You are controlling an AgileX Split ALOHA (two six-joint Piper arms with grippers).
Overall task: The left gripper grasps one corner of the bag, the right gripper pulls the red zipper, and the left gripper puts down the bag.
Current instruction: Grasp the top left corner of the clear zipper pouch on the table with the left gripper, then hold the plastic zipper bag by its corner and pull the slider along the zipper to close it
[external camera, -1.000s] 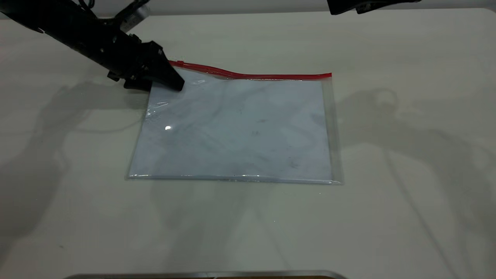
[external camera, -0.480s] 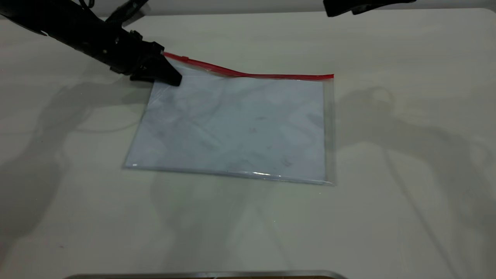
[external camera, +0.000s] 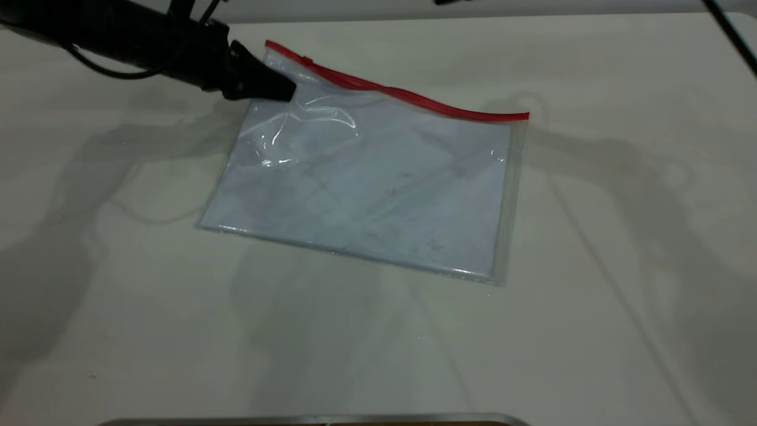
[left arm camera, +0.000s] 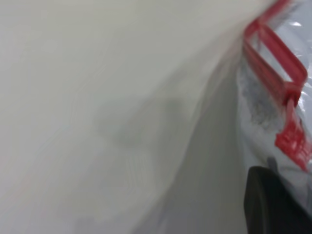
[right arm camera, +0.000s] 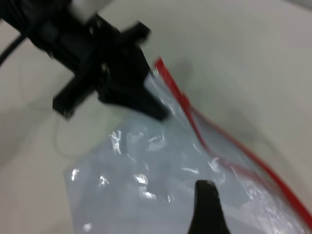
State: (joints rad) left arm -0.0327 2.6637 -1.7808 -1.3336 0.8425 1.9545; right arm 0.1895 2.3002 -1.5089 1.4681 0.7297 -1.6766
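**Exterior view: bag corner lifted, zipper not yet pulled**

Exterior view showed the bag (external camera: 366,183) held up at its far left corner by the left gripper (external camera: 287,92), whose tapered tips were closed on the clear plastic just beside the end of the red zipper (external camera: 396,92). The near edge and right side of the bag were seen resting on the table (external camera: 591,296).

A slip was judged the main risk: little plastic was pinched, and a pull along the zipper could drag the corner out of the closed tips. The crumpled film near the grip could also snag the slider (left arm camera: 292,141).

The right gripper (right arm camera: 207,204) was seen only partly, one finger tip at the bottom of the right wrist view; its opening could not be told.
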